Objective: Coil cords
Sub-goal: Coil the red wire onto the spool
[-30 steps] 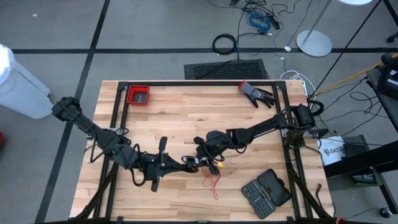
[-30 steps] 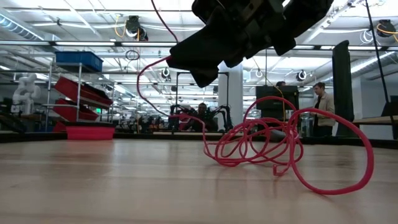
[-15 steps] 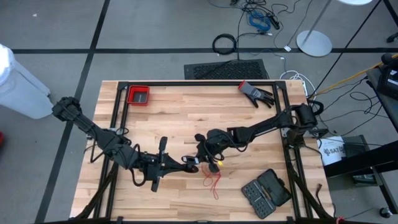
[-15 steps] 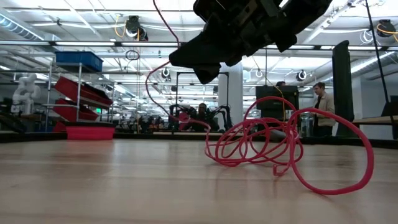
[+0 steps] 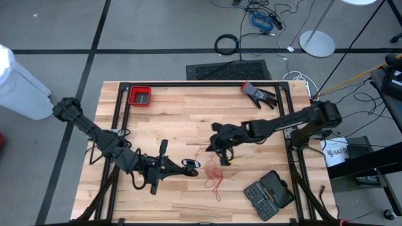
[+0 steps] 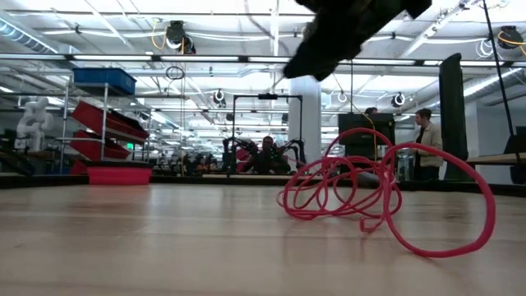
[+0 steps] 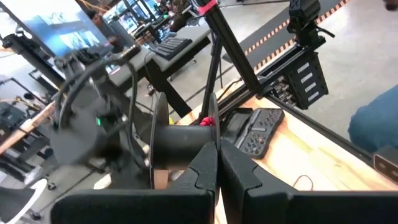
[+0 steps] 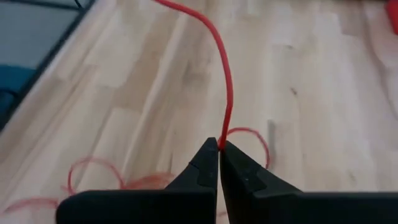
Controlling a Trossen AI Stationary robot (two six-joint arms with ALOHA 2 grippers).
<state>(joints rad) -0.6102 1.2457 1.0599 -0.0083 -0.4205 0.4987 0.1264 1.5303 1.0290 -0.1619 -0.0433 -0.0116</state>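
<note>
Nearest the lower edge of the pale wooden plank table [image 5: 182, 119], in the high view, lay an open black tool case [image 5: 268, 193] holding rows of small bits, toward the right corner. Left of it, the thin red string-like cord [image 5: 213, 176] lay in a loose tangle on the wood; in the low view the same cord [image 6: 362, 193] rose in several overlapping loops, one large loop reaching toward the camera.

Just left of the tangle, the left gripper [image 5: 190, 167] was held high over the table, its fingers closed on the small round black spool with a pale centre [image 7: 163, 146]. The left wrist view showed the spool's disc standing on edge just beyond the pressed-together fingertips, with a red bit of cord at its far rim.

Slightly farther in, the right gripper [image 5: 221, 150] hung above the table, up and right of the tangle. Its fingers [image 8: 205, 165] were clamped on a strand of the cord [image 8: 225, 93], which ran away from the fingertips over the wood.

Toward the far edge sat a small red rectangular tray [image 5: 139, 96] at the left corner and a black-and-red work glove [image 5: 259, 94] at the right. Beyond the table, on the grey floor, lay a ring of thick black cable [image 5: 227, 44].
</note>
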